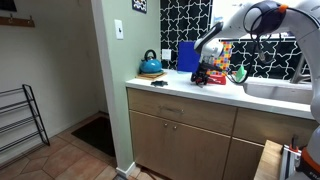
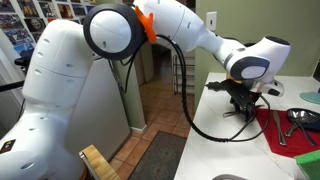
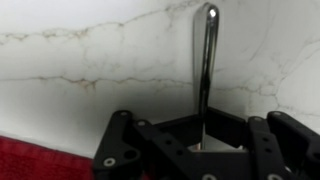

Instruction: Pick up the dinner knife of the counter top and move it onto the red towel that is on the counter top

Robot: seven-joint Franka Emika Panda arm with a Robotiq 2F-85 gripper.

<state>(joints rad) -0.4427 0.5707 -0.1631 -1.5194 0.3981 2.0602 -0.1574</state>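
Note:
My gripper (image 3: pixel 203 128) is shut on the dinner knife (image 3: pixel 204 70). The knife has a thin shiny handle that sticks out from between the fingers over the white marbled counter top (image 3: pixel 90 70). A corner of the red towel (image 3: pixel 35 160) shows at the lower left of the wrist view, beside the gripper. In both exterior views the gripper (image 1: pixel 207 70) (image 2: pixel 240 100) hangs low over the counter top (image 1: pixel 185 95), at the edge of the red towel (image 2: pixel 285 130). The knife shows in the second one as a thin silver strip under the fingers.
A teal kettle (image 1: pixel 151 65), a small black lumpy object (image 1: pixel 159 83), an upright blue panel (image 1: pixel 187 55) and a multicoloured checkered item (image 1: pixel 222 52) stand on the counter. A sink (image 1: pixel 280 90) lies beyond the arm. Metal utensils (image 2: pixel 300 118) rest on the towel.

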